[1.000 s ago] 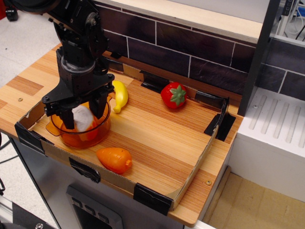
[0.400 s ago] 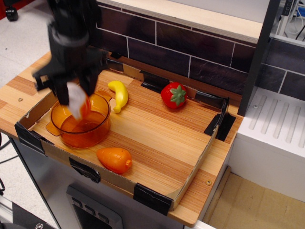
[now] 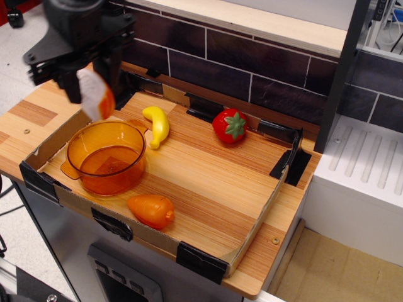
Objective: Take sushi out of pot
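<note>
Above the emptied pot, higher than before, pincer gripping sushi

Wooden counter with striped plank top, edged by a low cardboard rim taped with black at the corners. On it: orange pot at the left front, yellow banana just beside the pot's far side, red strawberry near the back, orange carrot near the front edge, just right of the pot.
</note>
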### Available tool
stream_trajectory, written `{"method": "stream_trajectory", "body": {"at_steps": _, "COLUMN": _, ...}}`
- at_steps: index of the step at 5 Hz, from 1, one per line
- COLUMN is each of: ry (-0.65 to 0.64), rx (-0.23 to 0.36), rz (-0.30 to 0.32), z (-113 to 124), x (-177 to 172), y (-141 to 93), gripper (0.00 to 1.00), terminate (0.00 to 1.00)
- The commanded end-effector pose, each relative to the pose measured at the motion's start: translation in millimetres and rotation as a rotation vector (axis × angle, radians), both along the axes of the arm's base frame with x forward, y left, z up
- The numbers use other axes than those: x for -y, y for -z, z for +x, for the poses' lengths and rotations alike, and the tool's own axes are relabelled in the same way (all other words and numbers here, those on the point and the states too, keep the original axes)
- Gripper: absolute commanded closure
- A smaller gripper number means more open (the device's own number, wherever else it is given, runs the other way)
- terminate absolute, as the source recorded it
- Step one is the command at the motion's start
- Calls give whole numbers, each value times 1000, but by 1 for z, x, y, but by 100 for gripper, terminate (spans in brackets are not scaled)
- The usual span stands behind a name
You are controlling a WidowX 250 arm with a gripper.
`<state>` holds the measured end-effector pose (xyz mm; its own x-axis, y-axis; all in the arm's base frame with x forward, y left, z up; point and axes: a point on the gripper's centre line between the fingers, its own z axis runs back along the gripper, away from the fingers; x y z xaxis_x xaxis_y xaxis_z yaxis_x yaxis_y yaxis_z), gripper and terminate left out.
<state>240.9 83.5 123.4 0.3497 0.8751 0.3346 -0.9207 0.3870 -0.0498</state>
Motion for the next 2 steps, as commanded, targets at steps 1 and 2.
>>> {"method": "stream_trajectory", "body": {"at_steps": 1, "ry": 360, "rx": -99, "rz": 101, "z": -7, "x": 71, "y": 13, "gripper": 100, "terminate": 0}}
{"method": "stream_trajectory", "body": {"at_steps": 2, "ry": 551, "rx": -177, "rz": 106, "z": -12, "x": 99, "y": 31, "gripper": 100, "terminate": 0}}
